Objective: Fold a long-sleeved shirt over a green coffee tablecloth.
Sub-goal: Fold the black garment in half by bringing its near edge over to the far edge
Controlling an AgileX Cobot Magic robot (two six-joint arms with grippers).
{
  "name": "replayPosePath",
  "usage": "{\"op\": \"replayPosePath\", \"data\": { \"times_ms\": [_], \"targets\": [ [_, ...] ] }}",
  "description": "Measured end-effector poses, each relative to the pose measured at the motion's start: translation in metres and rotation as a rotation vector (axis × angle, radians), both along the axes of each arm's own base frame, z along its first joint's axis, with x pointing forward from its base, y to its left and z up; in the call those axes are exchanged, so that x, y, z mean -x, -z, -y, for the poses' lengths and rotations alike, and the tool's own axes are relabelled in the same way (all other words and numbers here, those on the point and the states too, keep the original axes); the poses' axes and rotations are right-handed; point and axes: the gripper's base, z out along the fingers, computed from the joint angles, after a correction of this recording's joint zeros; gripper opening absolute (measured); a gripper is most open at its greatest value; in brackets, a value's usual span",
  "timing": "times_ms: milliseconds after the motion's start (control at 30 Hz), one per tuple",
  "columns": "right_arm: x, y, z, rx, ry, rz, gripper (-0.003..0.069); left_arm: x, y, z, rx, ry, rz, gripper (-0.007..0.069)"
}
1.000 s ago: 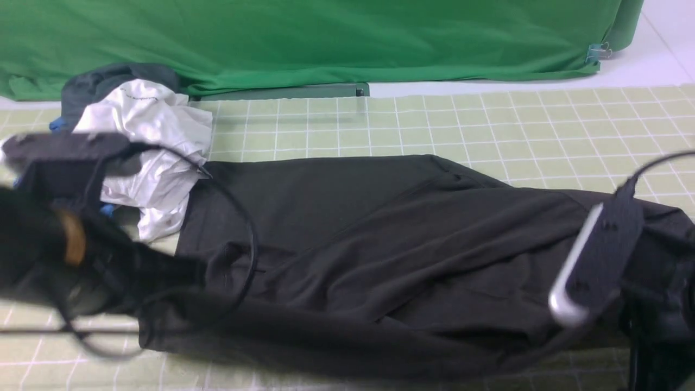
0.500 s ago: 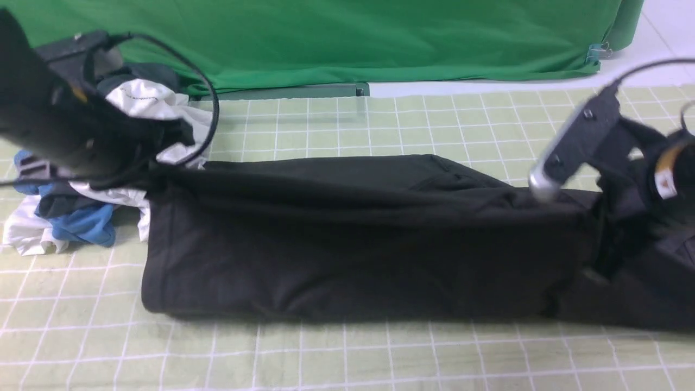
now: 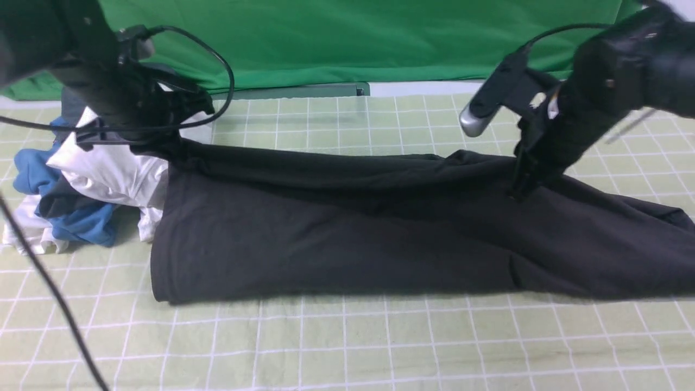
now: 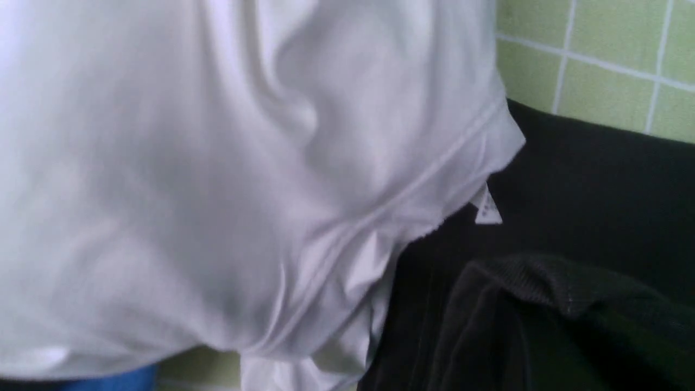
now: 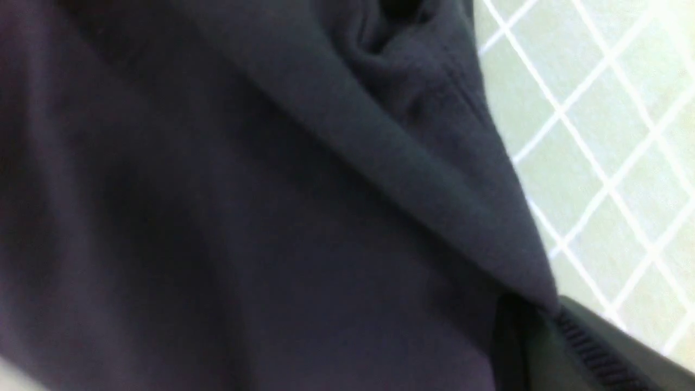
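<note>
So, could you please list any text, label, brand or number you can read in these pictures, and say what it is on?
No text can be read.
The small white tag at the white garment's hem, against the black shirt: tiny marks, too blurred to read.
The checked tablecloth bears only white grid lines.

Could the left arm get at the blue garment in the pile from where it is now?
Probably not yet. The left hand is shut on the far edge of the long-sleeved shirt, so it is occupied. The blue garment lies partly under the white garment, with only its near-left side exposed.
</note>
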Motion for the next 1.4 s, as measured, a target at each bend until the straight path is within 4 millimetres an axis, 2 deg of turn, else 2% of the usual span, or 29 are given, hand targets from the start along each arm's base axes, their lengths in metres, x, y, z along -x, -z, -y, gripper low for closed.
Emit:
{"op": "replayPosePath", "data": {
  "times_ms": [167, 333, 433, 533, 633, 667, 733, 867, 967, 1067, 1100, 1133, 1200, 1233, 1267, 1300, 1333, 1400],
  "targets": [
    [-0.021, 0.028, -0.003, 0.002, 0.005, -0.014, 0.0011, -0.017, 0.017, -0.002, -0.027, 0.007, 0.003, 0.0014],
    [-0.028, 0.045, -0.006, -0.009, -0.004, -0.005, 0.0034, -0.022, 0.026, -0.004, -0.053, 0.015, 0.011, 0.0018],
    [-0.032, 0.048, -0.008, -0.028, 0.001, 0.018, 0.0110, -0.024, 0.028, -0.005, -0.067, 0.018, 0.021, 0.0045],
    [-0.035, 0.046, -0.009, -0.056, 0.018, 0.050, 0.0223, -0.024, 0.028, -0.005, -0.068, 0.011, 0.021, 0.0110],
    [-0.038, 0.039, -0.010, -0.067, 0.029, 0.065, 0.0302, -0.024, 0.027, -0.007, -0.091, 0.020, 0.020, 0.0211],
    [-0.038, 0.039, -0.010, -0.067, 0.030, 0.065, 0.0304, -0.024, 0.027, -0.007, -0.091, 0.020, 0.018, 0.0211],
    [-0.041, 0.029, -0.010, -0.070, 0.045, 0.072, 0.0322, -0.024, 0.022, -0.010, -0.132, 0.034, -0.007, 0.0302],
    [-0.043, 0.002, -0.010, -0.095, 0.093, 0.099, 0.0307, -0.025, -0.001, -0.015, -0.204, 0.049, -0.020, 0.0419],
    [-0.040, -0.024, -0.008, -0.128, 0.131, 0.136, 0.0253, -0.025, -0.028, -0.019, -0.239, 0.061, 0.007, 0.0449],
    [-0.034, -0.040, -0.006, -0.147, 0.157, 0.153, 0.0204, -0.023, -0.050, -0.020, -0.259, 0.076, 0.033, 0.0442],
    [-0.029, -0.053, -0.003, -0.155, 0.166, 0.166, 0.0150, -0.019, -0.061, -0.021, -0.271, 0.095, 0.037, 0.0405],
    [-0.029, -0.054, -0.003, -0.155, 0.170, 0.164, 0.0144, -0.018, -0.062, -0.021, -0.271, 0.094, 0.037, 0.0399],
    [-0.021, -0.068, 0.000, -0.160, 0.183, 0.169, 0.0051, -0.011, -0.068, -0.020, -0.281, 0.131, 0.004, 0.0283],
    [-0.020, -0.069, 0.001, -0.159, 0.184, 0.169, 0.0046, -0.011, -0.068, -0.020, -0.281, 0.135, 0.002, 0.0272],
    [-0.016, -0.075, 0.003, -0.158, 0.191, 0.161, 0.0014, -0.008, -0.067, -0.017, -0.248, 0.170, -0.030, 0.0158],
    [-0.015, -0.075, 0.003, -0.159, 0.192, 0.159, 0.0013, -0.007, -0.067, -0.016, -0.245, 0.180, -0.032, 0.0144],
    [-0.012, -0.078, 0.004, -0.161, 0.198, 0.149, 0.0003, -0.006, -0.066, -0.011, -0.199, 0.218, -0.042, 0.0074],
    [-0.009, -0.078, 0.004, -0.159, 0.209, 0.121, -0.0003, -0.005, -0.064, 0.011, -0.102, 0.312, -0.034, 0.0022]
  ]
}}
